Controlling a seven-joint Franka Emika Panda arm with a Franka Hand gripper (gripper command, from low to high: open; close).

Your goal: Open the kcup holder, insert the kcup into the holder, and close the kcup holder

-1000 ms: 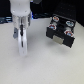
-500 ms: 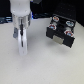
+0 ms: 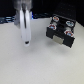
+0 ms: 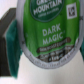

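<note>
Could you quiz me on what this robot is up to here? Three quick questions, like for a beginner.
1. True or false: in the exterior view, the tool hangs directly over the kcup holder.
2. What brand name is printed on the green lid of the kcup in the wrist view?
A. Green Mountain
B. Starbucks
C. Folgers
3. Fill in: in the exterior view, the black kcup holder sits on the white table toward the exterior view's ______.

Key:
1. False; the tool hangs over bare table, off to the holder's side.
2. A
3. right
</note>
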